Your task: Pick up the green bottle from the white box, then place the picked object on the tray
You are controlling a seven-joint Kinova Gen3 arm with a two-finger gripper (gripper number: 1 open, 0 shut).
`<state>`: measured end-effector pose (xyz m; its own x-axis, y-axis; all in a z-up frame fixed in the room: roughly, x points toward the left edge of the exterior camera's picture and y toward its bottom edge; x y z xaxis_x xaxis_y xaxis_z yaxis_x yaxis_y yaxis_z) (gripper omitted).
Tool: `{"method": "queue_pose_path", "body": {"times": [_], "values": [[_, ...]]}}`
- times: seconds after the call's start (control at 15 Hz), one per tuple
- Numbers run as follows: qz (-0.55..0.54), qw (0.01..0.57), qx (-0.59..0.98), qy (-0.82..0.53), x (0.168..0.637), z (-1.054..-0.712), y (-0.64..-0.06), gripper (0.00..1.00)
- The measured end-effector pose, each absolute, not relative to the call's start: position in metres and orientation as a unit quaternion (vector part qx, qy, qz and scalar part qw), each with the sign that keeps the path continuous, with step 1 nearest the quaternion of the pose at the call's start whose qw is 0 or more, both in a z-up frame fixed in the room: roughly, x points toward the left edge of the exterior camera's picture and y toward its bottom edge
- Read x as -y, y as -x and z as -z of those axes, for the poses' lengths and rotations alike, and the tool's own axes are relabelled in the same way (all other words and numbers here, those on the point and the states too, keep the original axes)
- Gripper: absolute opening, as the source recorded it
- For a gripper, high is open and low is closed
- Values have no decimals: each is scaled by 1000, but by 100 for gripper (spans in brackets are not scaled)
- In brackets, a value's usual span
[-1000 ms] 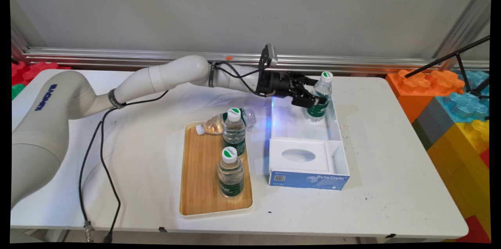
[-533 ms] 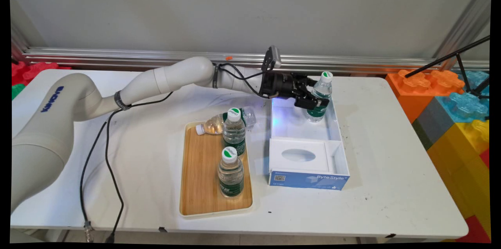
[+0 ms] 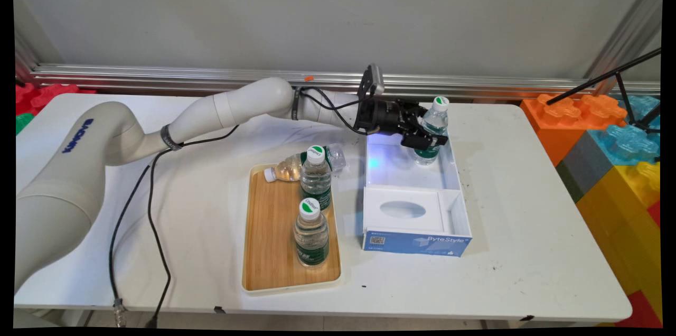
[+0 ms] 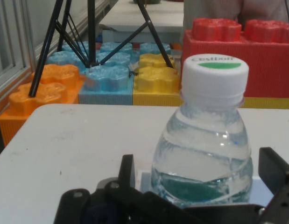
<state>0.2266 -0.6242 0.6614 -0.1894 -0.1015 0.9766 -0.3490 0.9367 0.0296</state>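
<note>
Hand (image 3: 429,137) spread wide around the upright water bottle (image 3: 431,130) standing in the white box's (image 3: 458,188) far end

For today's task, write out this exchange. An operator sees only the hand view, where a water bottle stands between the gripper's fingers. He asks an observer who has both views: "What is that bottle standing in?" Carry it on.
Observer: The bottle stands upright in the far end of an open white box, with the gripper open around it.
Operator: Are there other bottles?
Observer: Three. Two upright bottles stand on a wooden tray left of the box.
Operator: And the third?
Observer: The lying bottle rests across the tray's far edge.
</note>
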Motion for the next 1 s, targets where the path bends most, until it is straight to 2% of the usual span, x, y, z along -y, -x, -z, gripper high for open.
{"method": "queue_pose_path", "body": {"times": [0.27,0.33,1.0], "values": [[-105,618,766,-141,627,-660,-224,100],[-107,618,766,-139,628,-659,-224,0],[-111,618,766,-135,630,-663,-223,0]]}}
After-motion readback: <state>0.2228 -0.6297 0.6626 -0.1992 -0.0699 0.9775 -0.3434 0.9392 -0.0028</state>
